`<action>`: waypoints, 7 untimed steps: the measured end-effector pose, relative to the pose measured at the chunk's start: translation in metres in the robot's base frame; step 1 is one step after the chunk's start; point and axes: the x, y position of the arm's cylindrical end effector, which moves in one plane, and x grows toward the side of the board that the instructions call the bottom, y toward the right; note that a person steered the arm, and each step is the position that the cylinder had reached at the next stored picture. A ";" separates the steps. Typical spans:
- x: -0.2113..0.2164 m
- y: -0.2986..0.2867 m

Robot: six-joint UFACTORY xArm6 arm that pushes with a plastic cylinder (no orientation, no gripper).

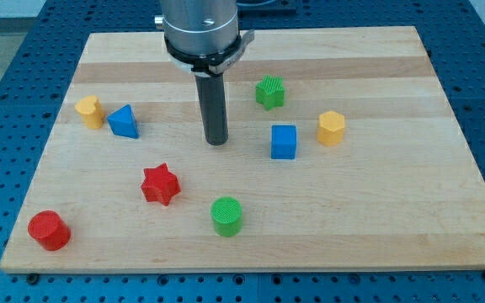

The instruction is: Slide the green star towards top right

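Note:
The green star (269, 92) lies on the wooden board (377, 219), a little above and right of the middle. My tip (216, 141) stands near the board's middle, to the lower left of the green star and apart from it. A blue cube (283, 141) sits just below the star, to the right of my tip. No block touches my tip.
A yellow hexagon block (331, 128) sits right of the blue cube. A yellow block (90, 111) and a blue triangle (124, 122) sit at the left. A red star (160, 184), a green cylinder (226, 216) and a red cylinder (49, 231) lie toward the bottom.

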 end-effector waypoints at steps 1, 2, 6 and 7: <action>0.074 0.005; 0.082 0.005; -0.030 0.005; 0.031 0.005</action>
